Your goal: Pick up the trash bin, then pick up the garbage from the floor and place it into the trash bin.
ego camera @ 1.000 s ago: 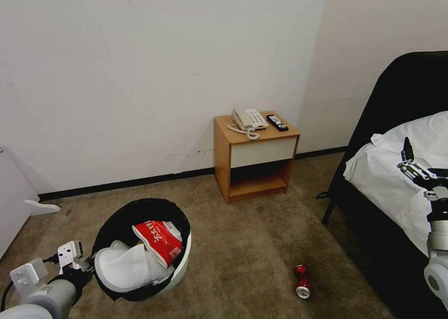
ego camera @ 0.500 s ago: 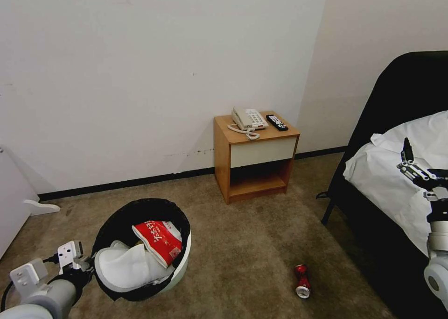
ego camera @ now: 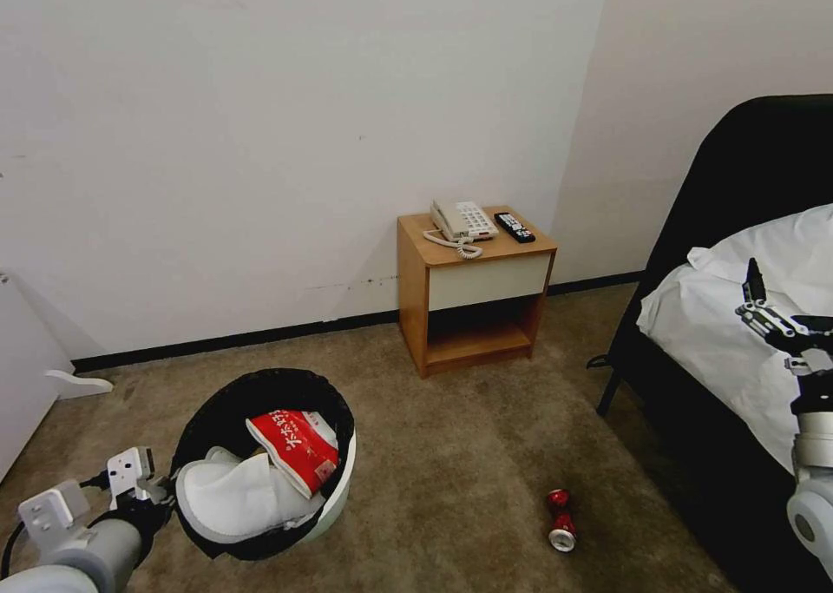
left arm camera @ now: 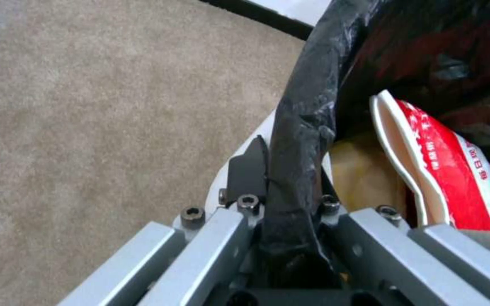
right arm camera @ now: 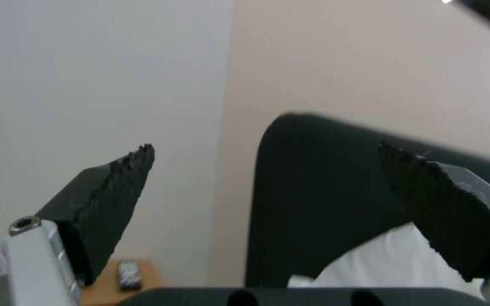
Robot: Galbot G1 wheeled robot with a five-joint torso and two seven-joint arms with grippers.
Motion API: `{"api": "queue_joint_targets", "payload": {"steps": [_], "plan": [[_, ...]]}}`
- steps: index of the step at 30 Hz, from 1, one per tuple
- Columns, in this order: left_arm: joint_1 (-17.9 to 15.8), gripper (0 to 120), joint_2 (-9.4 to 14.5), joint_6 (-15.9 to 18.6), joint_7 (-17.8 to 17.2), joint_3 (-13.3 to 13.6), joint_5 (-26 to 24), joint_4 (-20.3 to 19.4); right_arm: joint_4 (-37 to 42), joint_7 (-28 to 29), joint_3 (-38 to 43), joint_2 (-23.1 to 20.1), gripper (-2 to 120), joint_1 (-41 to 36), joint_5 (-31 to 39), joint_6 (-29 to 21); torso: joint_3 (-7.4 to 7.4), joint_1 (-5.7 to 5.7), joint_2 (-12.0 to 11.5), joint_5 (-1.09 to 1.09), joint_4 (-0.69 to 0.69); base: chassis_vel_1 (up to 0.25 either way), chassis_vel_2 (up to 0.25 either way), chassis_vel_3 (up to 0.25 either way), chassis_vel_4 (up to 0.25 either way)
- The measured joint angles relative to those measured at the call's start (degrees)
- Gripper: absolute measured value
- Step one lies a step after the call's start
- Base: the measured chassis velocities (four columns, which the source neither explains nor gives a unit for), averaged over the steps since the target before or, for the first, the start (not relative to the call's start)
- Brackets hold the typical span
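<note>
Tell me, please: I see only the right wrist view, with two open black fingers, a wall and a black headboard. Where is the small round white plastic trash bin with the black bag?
Observer: The small round white plastic trash bin is tilted at the robot's left; the left gripper is shut on its bag-covered rim.
Operator: Is garbage left on the floor?
Observer: Yes. A crushed red metal can lies on the brown carpet, below and left of the raised right gripper.
Operator: What is inside the bin?
Observer: A white slipper and a red snack packet.
</note>
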Motion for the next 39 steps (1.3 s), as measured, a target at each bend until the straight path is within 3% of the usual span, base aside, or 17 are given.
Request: {"api": "queue_joint_targets", "payload": {"steps": [2, 3, 4, 6, 7, 8, 11, 13, 14, 15, 22, 24, 27, 31, 39], "plan": [[0.00, 1, 0.04, 0.00, 0.00, 0.00, 0.00, 0.06, 1.17, 0.74, -0.57, -0.55, 100, -0.36, 1.46, -2.08, 0.00, 0.00, 0.00, -0.01, 0.00, 0.000, 0.000, 0.000, 0.000], [0.04, 1, 0.21, 0.00, 0.00, 0.01, -0.03, 0.14, 3.57, 3.50, -1.81, -2.13, 100, -0.82, 5.27, -7.42, 0.00, 0.00, 0.00, -0.01, 0.00, 0.000, 0.000, 0.000, 0.000], [0.04, 1, 0.21, 0.00, 0.00, 0.01, -0.03, 0.14, 3.57, 3.50, -1.81, -2.13, 100, -0.82, 5.27, -7.42, 0.00, 0.00, 0.00, -0.01, 0.00, 0.000, 0.000, 0.000, 0.000], [0.05, 1, 0.32, 0.00, 0.00, 0.00, -0.06, 0.19, 4.88, 5.91, -3.02, -3.41, 100, -0.64, 8.87, -11.99, 0.00, 0.00, 0.00, -0.02, -0.01, 0.000, 0.000, 0.000, 0.000], [0.04, 1, 0.37, 0.00, 0.00, 0.00, -0.10, 0.23, 6.02, 8.15, -4.43, -4.83, 100, 0.10, 13.02, -17.15, 0.00, 0.00, 0.00, -0.01, -0.01, 0.000, 0.000, 0.000, 0.000], [0.04, 1, 0.37, 0.00, 0.00, 0.00, -0.10, 0.23, 6.02, 8.15, -4.43, -4.83, 100, 0.10, 13.02, -17.15, 0.00, 0.00, 0.00, -0.01, -0.01, 0.000, 0.000, 0.000, 0.000], [0.02, 1, 0.36, 0.00, 0.04, 0.04, -0.12, 0.32, 7.19, 13.91, -10.56, -8.22, 100, 5.16, 23.58, -28.99, 0.00, 0.00, 0.00, 0.00, 0.00, 0.000, 0.000, 0.000, 0.000], [0.02, 1, 0.35, 0.00, 0.06, 0.06, -0.12, 0.36, 7.20, 14.94, -12.59, -9.06, 100, 7.12, 25.64, -31.23, 0.00, 0.01, 0.00, 0.02, 0.01, 0.000, 0.000, 0.000, 0.000], [0.04, 1, 0.33, 0.00, 0.11, 0.08, -0.10, 0.49, 7.54, 16.38, -18.04, -11.04, 100, 12.59, 33.32, -37.72, 0.00, 0.01, 0.00, -0.01, 0.01, 0.000, 0.000, 0.000, 0.000], [0.05, 1, 0.33, 0.00, 0.14, 0.07, -0.09, 0.53, 7.82, 17.13, -20.50, -11.35, 100, 14.97, 36.44, -40.01, 0.00, 0.00, 0.00, -0.01, 0.00, 0.000, 0.000, 0.000, 0.000], [0.03, 1, 0.53, 0.00, 0.23, -0.02, -0.09, 0.73, 7.24, 20.93, -28.33, -11.91, 100, 21.59, 46.14, -48.74, 0.00, 0.01, 0.00, -0.02, 0.01, 0.000, 0.000, 0.000, 0.000], [-0.02, 1, 0.71, 0.00, 0.31, -0.04, -0.09, 0.93, 4.86, 22.10, -32.24, -12.00, 100, 24.99, 50.91, -53.32, 0.00, 0.00, 0.00, -0.01, -0.01, 0.000, 0.000, 0.000, 0.000], [-0.08, 1, 0.78, 0.00, 0.35, -0.04, -0.07, 1.18, 1.65, 22.43, -36.15, -11.69, 100, 28.46, 53.53, -56.13, 0.00, 0.01, 0.00, -0.01, 0.00, 0.000, 0.000, 0.000, 0.000], [-0.15, 1, 0.85, 0.00, 0.44, -0.02, 0.05, 1.57, -1.21, 23.99, -39.70, -11.06, 100, 32.14, 57.77, -58.49, 0.00, 0.00, 0.00, -0.02, 0.01, 0.000, 0.000, 0.000, 0.000], [-0.48, 1, 0.88, 0.00, 0.72, 0.14, 0.47, 2.56, -4.74, 26.54, -46.22, -10.84, 100, 33.72, 56.93, -58.56, 0.00, 0.01, 0.00, 0.00, -0.01, 0.000, 0.000, 0.000, 0.000]]}}
